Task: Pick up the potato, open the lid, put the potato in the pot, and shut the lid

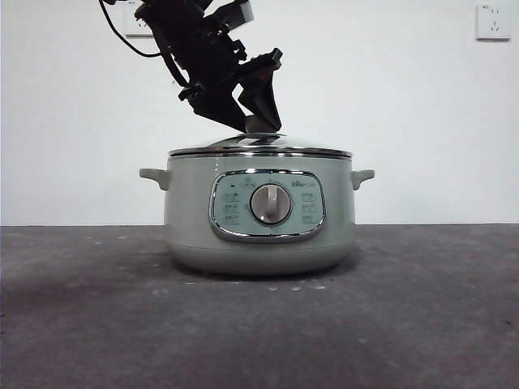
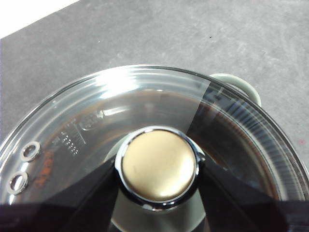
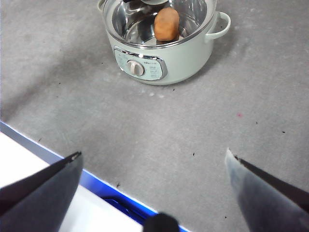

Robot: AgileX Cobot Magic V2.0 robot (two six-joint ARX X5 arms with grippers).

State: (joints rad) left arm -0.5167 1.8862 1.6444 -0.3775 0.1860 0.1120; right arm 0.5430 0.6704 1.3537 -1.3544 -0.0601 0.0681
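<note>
One pot [image 1: 259, 219], one lid [image 1: 259, 147] (seated), one potato [image 3: 166, 24]

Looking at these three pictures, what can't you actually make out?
- Front view: the potato is hidden by the pot wall; only the right wrist view shows it inside.
- Front view: panel lettering is too small to read.
- Left wrist view: the left pincer tips flank the lid knob; actual contact is unclear.
- Right wrist view: the lid's far side is cut off.

bright, even light; glare on lid [image 2: 145, 96].
</note>
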